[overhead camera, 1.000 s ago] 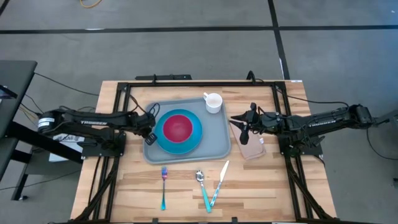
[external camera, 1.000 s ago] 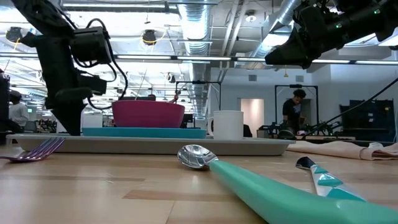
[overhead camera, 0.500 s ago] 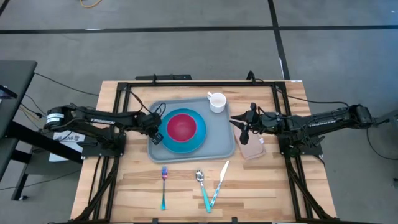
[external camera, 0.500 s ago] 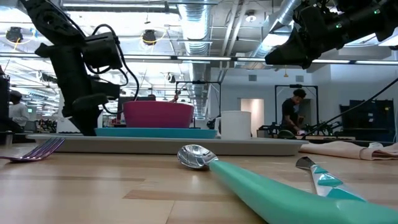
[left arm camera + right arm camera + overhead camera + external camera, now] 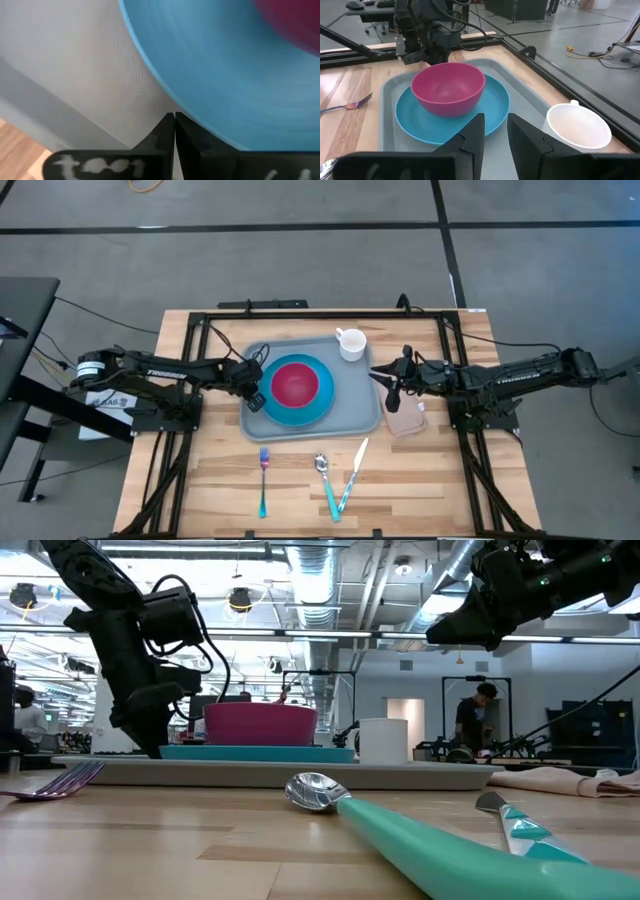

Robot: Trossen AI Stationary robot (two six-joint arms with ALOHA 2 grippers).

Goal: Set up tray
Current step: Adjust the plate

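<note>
The grey-blue tray (image 5: 355, 415) lies flat on the wooden table and carries a bright-blue plate (image 5: 297, 413), a magenta bowl (image 5: 295, 383) and a white cup (image 5: 351, 343). My left gripper (image 5: 254, 396) is shut and low, inside the tray's left rim beside the plate; the left wrist view shows its tips (image 5: 174, 117) between the tray floor (image 5: 95, 75) and the plate (image 5: 215, 75). My right gripper (image 5: 393, 392) is open and hangs above the table just right of the tray, over a beige napkin (image 5: 408, 420). My left gripper comes slanting down from the table's left, its shut fingertips (image 5: 167, 125) on the tray's floor (image 5: 150, 107) just inside the left rim, right at the blue plate's edge (image 5: 187, 117). Whether they also push the plate, I cannot tell. The tray stays flat on the table.
A fork (image 5: 264, 480), a spoon (image 5: 326, 478) and a knife (image 5: 352, 473) with teal handles lie near the table's near edge, below the tray. Black frame rails (image 5: 320, 315) run along the table's far side and both flanks. Bare wood (image 5: 430, 480) lies at the near right.
My left gripper has moved toward the table's right edge, staying shut. The tray has slid the same way along the table, carrying the plate, bowl and cup with it. Most of the slide came early; it has nearly stopped. The right arm has kept still.
</note>
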